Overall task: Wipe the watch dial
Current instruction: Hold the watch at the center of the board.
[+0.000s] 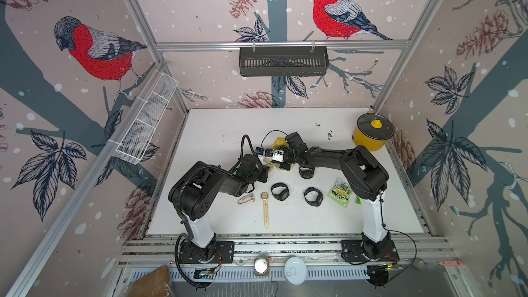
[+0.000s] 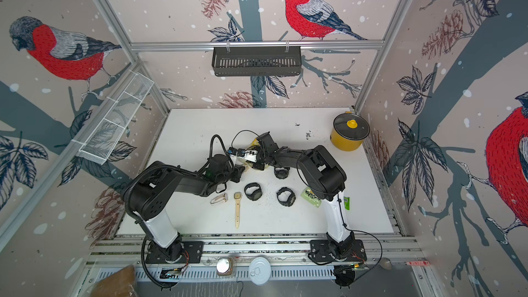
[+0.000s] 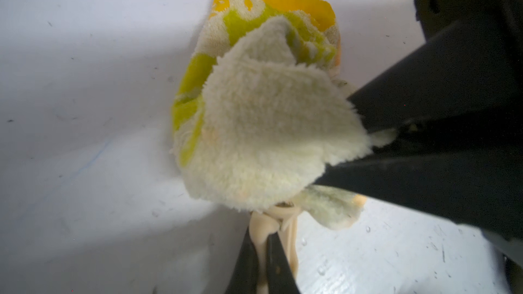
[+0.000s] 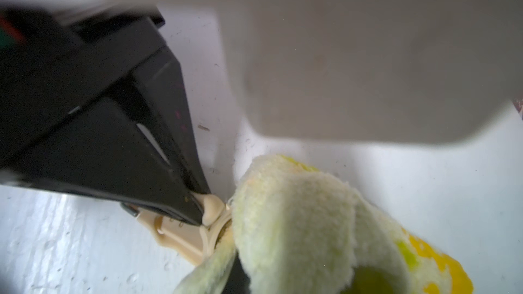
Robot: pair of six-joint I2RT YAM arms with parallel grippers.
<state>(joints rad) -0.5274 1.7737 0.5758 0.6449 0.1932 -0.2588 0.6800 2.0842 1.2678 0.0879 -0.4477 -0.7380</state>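
The cream watch (image 4: 181, 236) is about mid-desk, a little toward the far edge, where the 2 arms meet. Whether it rests on the desk (image 1: 214, 138) or hangs just above it cannot be told. The left gripper (image 3: 264, 236) has its fingers closed tight on the strap (image 3: 291, 250), right beside the case. The right gripper (image 3: 348, 142) is clamped on a fold of a yellow-green terry cloth (image 3: 268, 125). The cloth drapes over the case, so the dial is hidden.

The watch looks light. Its rubbery strap seems soft enough to bend and twist, so a hold far from the case would likely let the dial swing away under the wipe. The present hold close to the case looks like the sound one. The dial's glass is probably smooth and easily scratched by grit. The cloth is soft and floppy, so it should be bunched close to the jaws to press firmly. A black watch (image 1: 307, 172) lies near, under the right forearm.
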